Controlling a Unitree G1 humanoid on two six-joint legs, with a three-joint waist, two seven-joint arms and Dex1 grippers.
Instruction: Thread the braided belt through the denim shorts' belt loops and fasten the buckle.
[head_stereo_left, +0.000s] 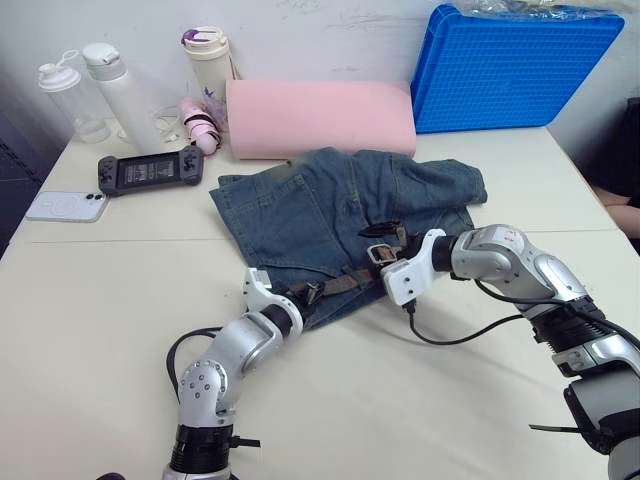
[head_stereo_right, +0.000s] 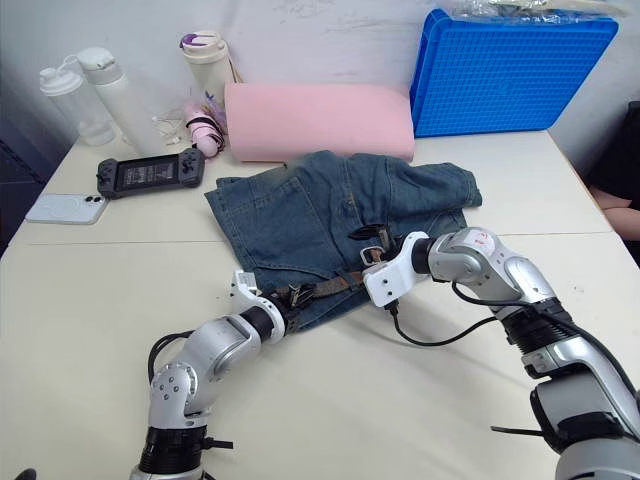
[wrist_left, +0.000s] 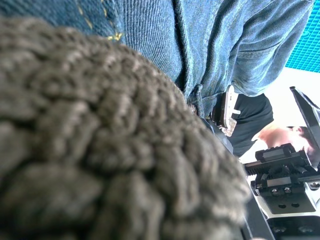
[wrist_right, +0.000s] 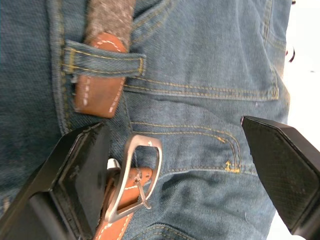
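While spread wide, right tool straddles the buckle.

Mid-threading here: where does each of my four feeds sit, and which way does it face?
Left eye: head camera, looking forward and down at the denim shorts on the table; both arms show.
Right eye: same head, same scene; both arms.
Left wrist: on the left arm, pressed close against the braided belt, denim beyond.
Right wrist: on the right arm, facing the waistband; open right gripper straddles the buckle; the belt's tan tip sits in a belt loop.
Shared: both wrist views show belt and denim.
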